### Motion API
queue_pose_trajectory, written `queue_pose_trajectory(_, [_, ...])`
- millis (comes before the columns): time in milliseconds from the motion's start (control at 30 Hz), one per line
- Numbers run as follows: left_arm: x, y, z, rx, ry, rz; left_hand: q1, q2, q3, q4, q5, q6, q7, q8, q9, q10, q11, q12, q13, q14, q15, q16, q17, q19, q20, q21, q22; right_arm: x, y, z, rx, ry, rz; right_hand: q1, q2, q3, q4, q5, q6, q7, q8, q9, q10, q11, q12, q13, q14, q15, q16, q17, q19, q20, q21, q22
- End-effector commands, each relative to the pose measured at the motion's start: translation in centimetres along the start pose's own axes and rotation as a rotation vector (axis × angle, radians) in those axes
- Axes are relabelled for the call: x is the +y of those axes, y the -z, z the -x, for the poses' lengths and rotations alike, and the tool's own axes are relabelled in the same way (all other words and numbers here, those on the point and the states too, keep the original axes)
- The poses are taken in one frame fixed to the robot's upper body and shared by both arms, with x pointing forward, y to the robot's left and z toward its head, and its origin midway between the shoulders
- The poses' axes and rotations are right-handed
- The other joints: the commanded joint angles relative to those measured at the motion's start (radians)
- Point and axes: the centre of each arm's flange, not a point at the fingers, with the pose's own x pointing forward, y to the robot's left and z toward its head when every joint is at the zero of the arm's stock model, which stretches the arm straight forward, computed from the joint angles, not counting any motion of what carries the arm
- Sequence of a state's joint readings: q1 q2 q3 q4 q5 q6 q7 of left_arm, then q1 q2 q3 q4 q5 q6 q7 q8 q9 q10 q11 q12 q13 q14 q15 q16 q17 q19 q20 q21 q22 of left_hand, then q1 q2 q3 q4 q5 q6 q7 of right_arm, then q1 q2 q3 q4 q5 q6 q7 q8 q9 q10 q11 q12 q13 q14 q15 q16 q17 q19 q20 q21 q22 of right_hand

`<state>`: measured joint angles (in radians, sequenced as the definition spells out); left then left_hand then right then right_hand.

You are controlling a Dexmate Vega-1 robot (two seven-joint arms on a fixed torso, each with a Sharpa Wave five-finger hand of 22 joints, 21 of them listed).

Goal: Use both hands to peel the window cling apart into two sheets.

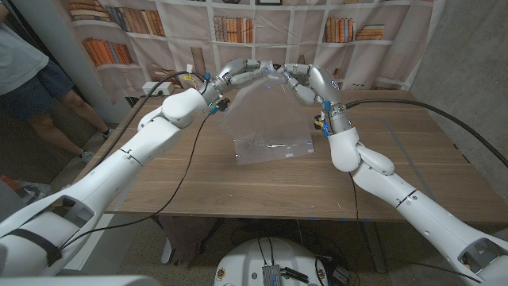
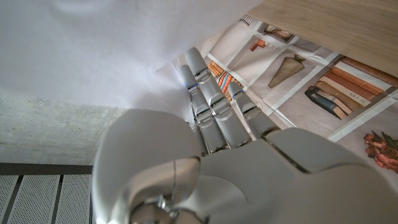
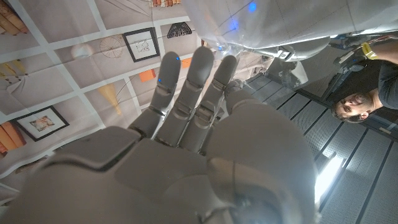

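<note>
Above the middle of the wooden table point(image 1: 238, 179), both arms are raised and hold the window cling point(image 1: 266, 111) between them as a clear, hanging sheet whose lower edge rests on the tabletop. Both hands meet the film at the same gathered point, the two hands close together at the top. Left wrist view: the left hand point(image 2: 214, 121) has its fingers point(image 2: 198, 87) extended side by side against pale film; whether a thumb pinches from the other side cannot be told. Right wrist view: the right hand point(image 3: 186, 118) shows fingers point(image 3: 196, 74) extended and slightly apart, with translucent film beyond them; its hold likewise cannot be confirmed. A bookshelf-printed backdrop point(image 1: 262, 36) hangs behind the table, and a person point(image 1: 32, 75) stands at the far left.

Step in hand, as judged: the cling is lifted and presented for separation, but no split into two layers is visible yet. The next move calls for each hand to secure one layer alone at the shared top edge, then draw apart steadily so the sheets part without tearing.
</note>
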<state>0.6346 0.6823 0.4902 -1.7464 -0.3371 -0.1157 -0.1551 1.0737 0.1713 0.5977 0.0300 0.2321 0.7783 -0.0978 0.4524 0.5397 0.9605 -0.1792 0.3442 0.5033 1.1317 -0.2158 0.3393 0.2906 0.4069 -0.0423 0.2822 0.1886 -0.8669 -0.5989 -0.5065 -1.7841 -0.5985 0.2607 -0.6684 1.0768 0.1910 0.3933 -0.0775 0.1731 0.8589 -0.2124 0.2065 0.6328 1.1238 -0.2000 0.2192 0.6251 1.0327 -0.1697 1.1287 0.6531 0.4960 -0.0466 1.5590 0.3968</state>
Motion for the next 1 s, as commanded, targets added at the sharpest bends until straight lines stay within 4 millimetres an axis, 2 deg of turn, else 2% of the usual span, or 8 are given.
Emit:
queue_pose_trajectory(33, [0.3,0.0,0.8,-0.009,-0.040,0.019,0.000,0.004,-0.005,-0.001,0.007,0.008,0.003,0.006,0.009,-0.013,-0.019,0.007,0.007,0.012,-0.021,-0.008,0.003,-0.002,-0.109,-0.003,0.004,-0.4,0.5,0.5,0.026,0.008,0.012,-0.008,-0.002,0.002,-0.005,0.007,0.009,0.002,0.007,0.003,0.003,0.001,0.005,0.003,-0.004,-0.059,0.005,-0.001,-0.002,-0.160,0.006,0.001])
queue_pose_trajectory(1000, [1.7,-0.3,3.5,-0.023,-0.150,0.018,0.001,0.005,-0.009,0.001,0.008,0.003,-0.005,0.016,0.031,-0.019,-0.024,0.008,0.023,-0.005,-0.021,-0.036,0.002,-0.012,-0.103,-0.007,0.004,-0.6,1.8,0.7,0.086,0.018,0.020,-0.009,-0.002,0.002,-0.008,0.007,0.010,0.002,0.007,0.002,0.002,0.001,0.006,0.001,-0.002,-0.059,0.008,-0.003,-0.001,-0.160,0.007,0.002])
